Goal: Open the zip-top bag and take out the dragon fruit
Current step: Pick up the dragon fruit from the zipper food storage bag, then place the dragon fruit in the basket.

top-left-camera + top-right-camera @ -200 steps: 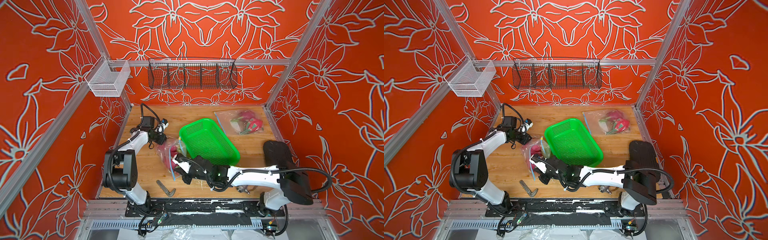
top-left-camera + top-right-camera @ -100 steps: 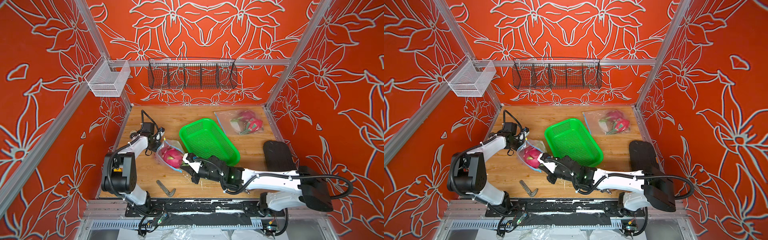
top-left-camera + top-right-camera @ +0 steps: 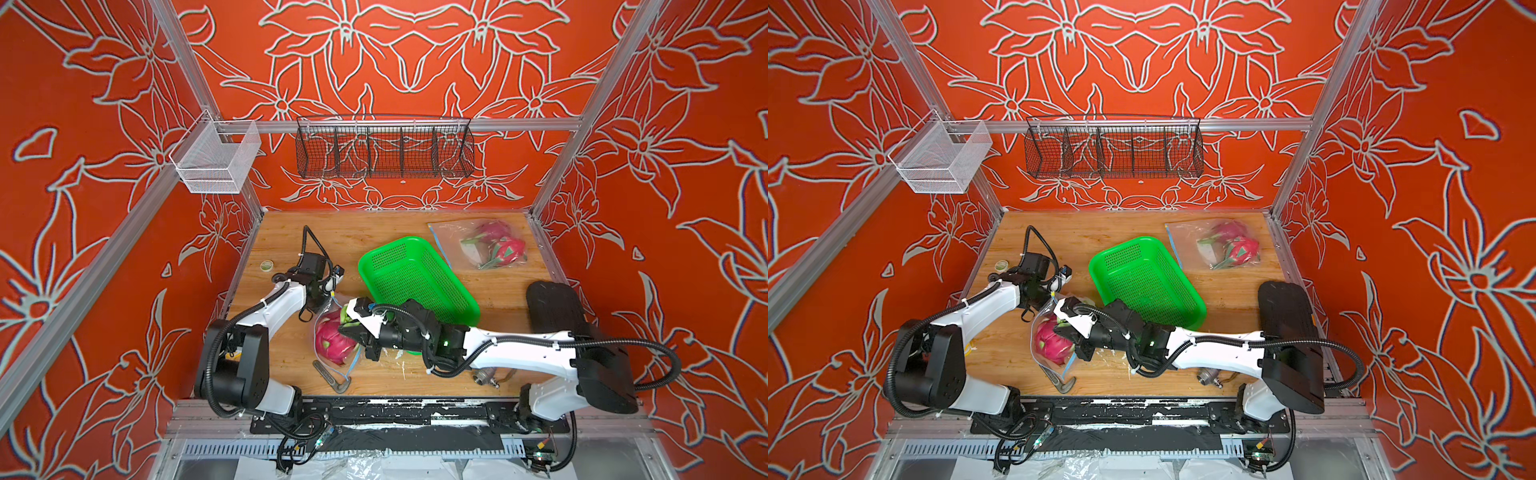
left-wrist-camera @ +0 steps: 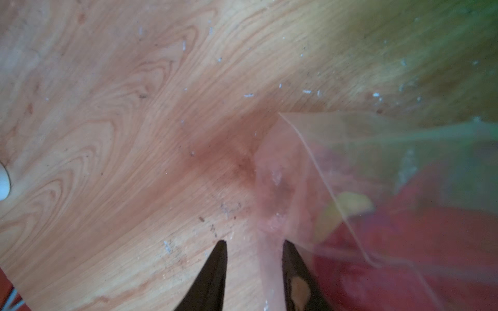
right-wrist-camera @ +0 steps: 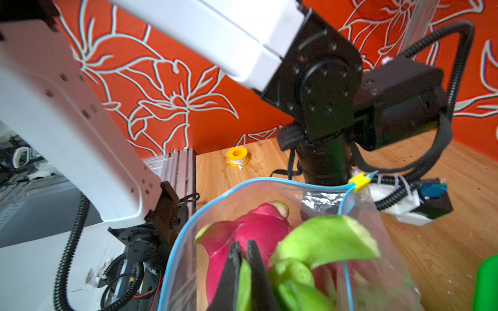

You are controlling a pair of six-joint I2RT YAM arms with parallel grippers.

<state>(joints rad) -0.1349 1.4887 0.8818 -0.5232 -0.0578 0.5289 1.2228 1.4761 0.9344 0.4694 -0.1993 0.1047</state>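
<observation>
step: we are taking fruit (image 5: 258,223) from open bag (image 5: 269,180) | right gripper (image 5: 244,250) is pinching its green leaf (image 5: 244,272) | left gripper (image 4: 253,245) is gaping over bag edge | next: pull gently

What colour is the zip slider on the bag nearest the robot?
Yellow: the slider shows best in the right wrist view.
</observation>
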